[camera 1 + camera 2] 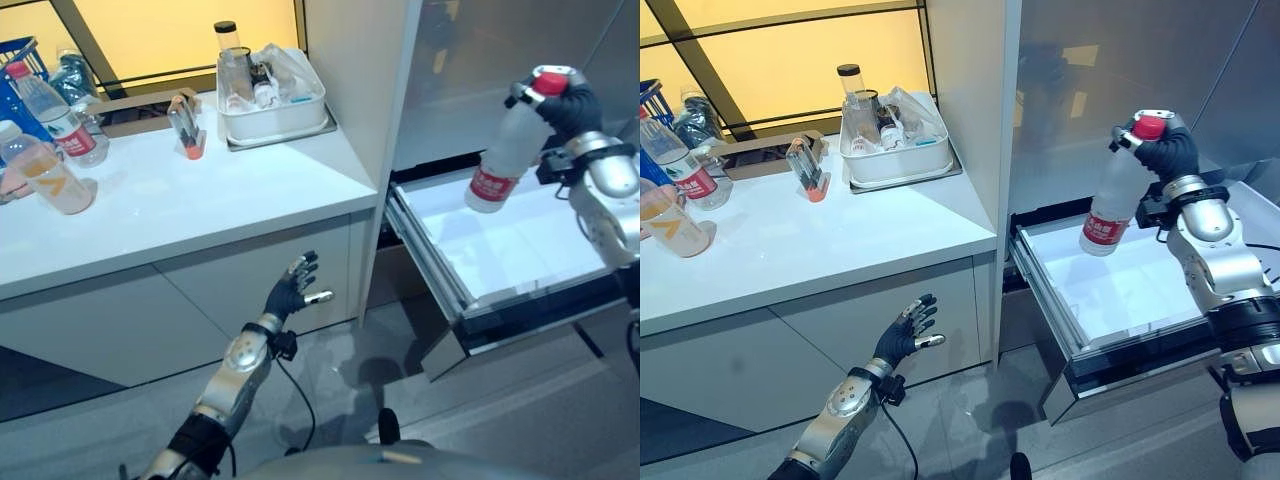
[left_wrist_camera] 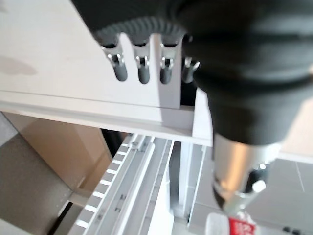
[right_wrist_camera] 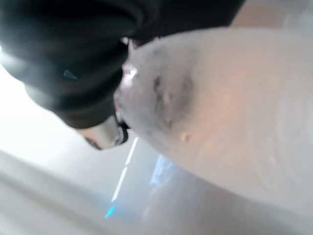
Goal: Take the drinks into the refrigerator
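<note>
My right hand (image 1: 570, 105) is shut on the neck of a clear bottle (image 1: 505, 155) with a red cap and red label, and holds it tilted above the open refrigerator drawer (image 1: 520, 240). The same bottle (image 3: 220, 103) shows close up in the right wrist view. One more red-labelled bottle (image 1: 50, 110) and an orange-labelled one (image 1: 45, 175) stand or lie at the counter's far left. My left hand (image 1: 292, 290) hangs open, low in front of the counter's cabinet doors, fingers (image 2: 142, 68) straight, holding nothing.
A white counter (image 1: 200, 210) carries a white tub (image 1: 270, 105) of assorted items on a tray and a small orange-based holder (image 1: 188, 130). A blue basket (image 1: 20, 60) sits at the far left. A tall white panel (image 1: 355, 100) separates counter and refrigerator.
</note>
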{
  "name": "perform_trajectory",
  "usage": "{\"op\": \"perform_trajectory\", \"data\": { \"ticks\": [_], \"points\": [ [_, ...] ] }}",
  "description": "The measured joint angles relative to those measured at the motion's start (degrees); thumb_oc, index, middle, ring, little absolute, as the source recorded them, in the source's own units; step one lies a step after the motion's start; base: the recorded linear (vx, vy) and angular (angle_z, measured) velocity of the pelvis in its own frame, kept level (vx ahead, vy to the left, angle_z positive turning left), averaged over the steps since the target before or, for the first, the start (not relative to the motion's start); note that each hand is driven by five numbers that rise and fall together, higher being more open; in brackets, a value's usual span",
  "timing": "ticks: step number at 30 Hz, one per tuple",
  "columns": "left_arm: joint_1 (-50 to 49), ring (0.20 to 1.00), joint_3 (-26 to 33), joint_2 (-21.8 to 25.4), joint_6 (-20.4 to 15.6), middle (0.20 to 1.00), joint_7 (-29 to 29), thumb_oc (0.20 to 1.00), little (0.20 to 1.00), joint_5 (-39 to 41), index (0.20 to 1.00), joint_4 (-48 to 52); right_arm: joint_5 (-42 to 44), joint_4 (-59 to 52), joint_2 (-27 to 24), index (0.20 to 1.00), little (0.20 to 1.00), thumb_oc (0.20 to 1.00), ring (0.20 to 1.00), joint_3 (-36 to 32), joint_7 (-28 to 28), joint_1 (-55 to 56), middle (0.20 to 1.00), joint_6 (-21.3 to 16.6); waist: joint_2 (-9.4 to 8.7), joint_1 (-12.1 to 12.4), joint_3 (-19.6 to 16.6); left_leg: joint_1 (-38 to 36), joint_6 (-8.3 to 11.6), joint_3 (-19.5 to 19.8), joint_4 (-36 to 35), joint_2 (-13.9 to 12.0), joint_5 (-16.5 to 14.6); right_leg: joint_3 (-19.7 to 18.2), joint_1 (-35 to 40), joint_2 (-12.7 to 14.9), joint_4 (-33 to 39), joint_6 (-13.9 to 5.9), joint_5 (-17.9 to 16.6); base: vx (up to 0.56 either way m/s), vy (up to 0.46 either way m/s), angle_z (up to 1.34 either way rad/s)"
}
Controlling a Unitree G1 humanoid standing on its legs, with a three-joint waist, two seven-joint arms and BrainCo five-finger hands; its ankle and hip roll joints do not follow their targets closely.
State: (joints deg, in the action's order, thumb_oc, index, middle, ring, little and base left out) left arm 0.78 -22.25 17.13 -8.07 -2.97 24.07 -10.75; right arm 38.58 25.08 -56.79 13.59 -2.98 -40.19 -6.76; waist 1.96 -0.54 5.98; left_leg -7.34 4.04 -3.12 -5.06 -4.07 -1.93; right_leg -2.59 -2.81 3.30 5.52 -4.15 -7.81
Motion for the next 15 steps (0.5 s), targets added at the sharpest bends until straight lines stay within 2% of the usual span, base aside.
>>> {"op": "perform_trajectory", "data": {
  "ticks": [7,10,15],
  "points": [
    [-0.8,1.0,1.4,2.3,-0.1,1.0,-0.9,1.0,1.0,3.5,1.0,8.1,-9.8,13.3,0.8,0.2,0.2,0.2,0.2,3.4,0.3,0.2,0.2,2.6,0.12,0.6,1.0,0.1,0.09,0.1,0.0,0.1,0.0,0.1,0.0,0.1,-0.2,0.2,-0.2,-0.01,0.0,0.0],
    [-0.9,1.0,1.1,3.1,-0.1,1.0,-1.7,1.0,1.0,4.0,1.0,9.7,-15.8,20.7,3.6,0.2,0.2,0.2,0.2,5.4,0.8,1.0,0.2,4.8,0.05,1.5,2.0,0.5,0.06,0.1,0.0,0.1,0.1,0.1,-0.4,0.0,-0.2,0.28,-0.3,-0.05,0.001,-0.01],
    [-1.0,1.0,0.9,3.7,-0.1,1.0,-2.4,1.0,1.0,4.2,1.0,9.9,-23.0,26.2,8.7,0.2,0.2,0.2,0.2,9.4,1.3,0.6,0.2,5.4,0.88,1.4,3.2,2.3,0.11,0.3,0.0,0.1,0.4,0.2,-2.2,0.0,-0.2,0.35,-0.7,-0.07,0.005,0.01]
  ]
}}
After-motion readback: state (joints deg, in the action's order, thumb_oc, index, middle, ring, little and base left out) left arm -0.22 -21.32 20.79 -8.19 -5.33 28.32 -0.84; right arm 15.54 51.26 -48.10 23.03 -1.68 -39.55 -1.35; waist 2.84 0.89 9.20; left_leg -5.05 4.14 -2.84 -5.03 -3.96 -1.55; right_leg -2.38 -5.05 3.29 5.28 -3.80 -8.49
